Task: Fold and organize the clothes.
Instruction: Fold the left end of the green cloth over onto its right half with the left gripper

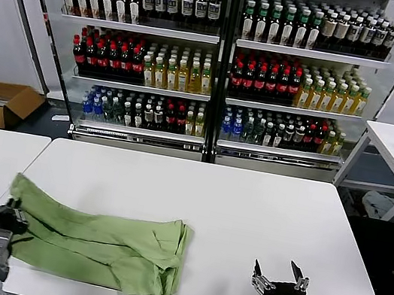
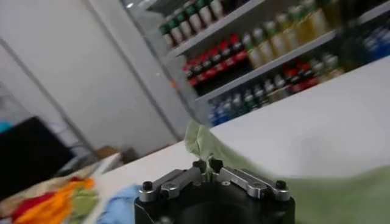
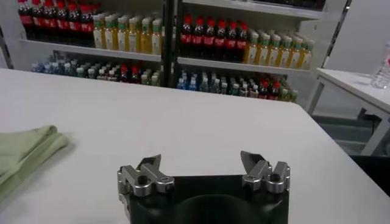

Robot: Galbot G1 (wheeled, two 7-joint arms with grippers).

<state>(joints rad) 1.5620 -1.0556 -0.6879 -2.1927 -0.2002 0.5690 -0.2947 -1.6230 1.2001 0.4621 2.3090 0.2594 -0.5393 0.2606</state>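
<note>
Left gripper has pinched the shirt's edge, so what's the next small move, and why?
Probably lift the left gripper and carry that edge across toward the shirt's far end. It is shut on the green shirt, which lies part-folded on the white table, its left end still spread out. The right gripper waits open, clear of the cloth.

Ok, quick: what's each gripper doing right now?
Left gripper: shut on the light green cotton shirt.
Right gripper: open, holding nothing.
</note>
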